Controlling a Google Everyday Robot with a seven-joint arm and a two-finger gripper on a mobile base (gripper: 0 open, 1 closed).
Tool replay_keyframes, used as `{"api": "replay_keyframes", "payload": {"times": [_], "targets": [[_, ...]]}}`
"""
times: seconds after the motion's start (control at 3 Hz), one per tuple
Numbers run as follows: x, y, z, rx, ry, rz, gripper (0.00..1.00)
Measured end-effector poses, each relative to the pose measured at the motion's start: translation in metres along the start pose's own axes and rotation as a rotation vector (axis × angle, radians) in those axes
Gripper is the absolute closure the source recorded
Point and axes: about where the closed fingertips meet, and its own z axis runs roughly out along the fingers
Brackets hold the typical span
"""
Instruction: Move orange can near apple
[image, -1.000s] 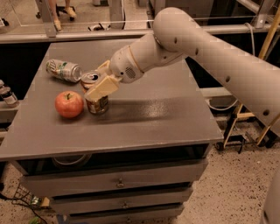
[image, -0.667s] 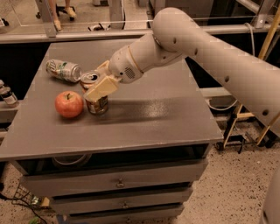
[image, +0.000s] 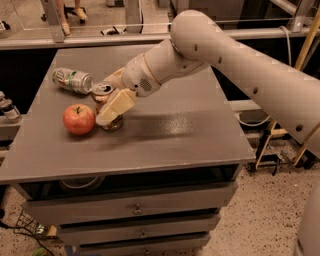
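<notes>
Orange can (image: 103, 91) stood upright on surface (image: 175, 140), just right of apple (image: 79, 119); I saw gripper (image: 107, 105) w/ jaws open at can.

We see a grey table (image: 190, 135) on drawers (image: 150, 220), speckled floor (image: 260, 220) below, the gripper (image: 108, 102) over the table's left side.

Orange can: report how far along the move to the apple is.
Done: the orange can stands upright on the table, right beside the apple, with at most a narrow gap between them. In hand: the gripper is at the can, low over the table. Left: most likely only drawing the arm away. The can is already released.
</notes>
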Motion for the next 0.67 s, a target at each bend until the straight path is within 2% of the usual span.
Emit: {"api": "replay_keyframes", "payload": {"times": [0.33,0.67], "targets": [[0.0,0.001,0.0,-0.001,0.001,-0.002,0.0],[0.013,0.004,-0.025,0.014,-0.002,0.001,0.0]]}}
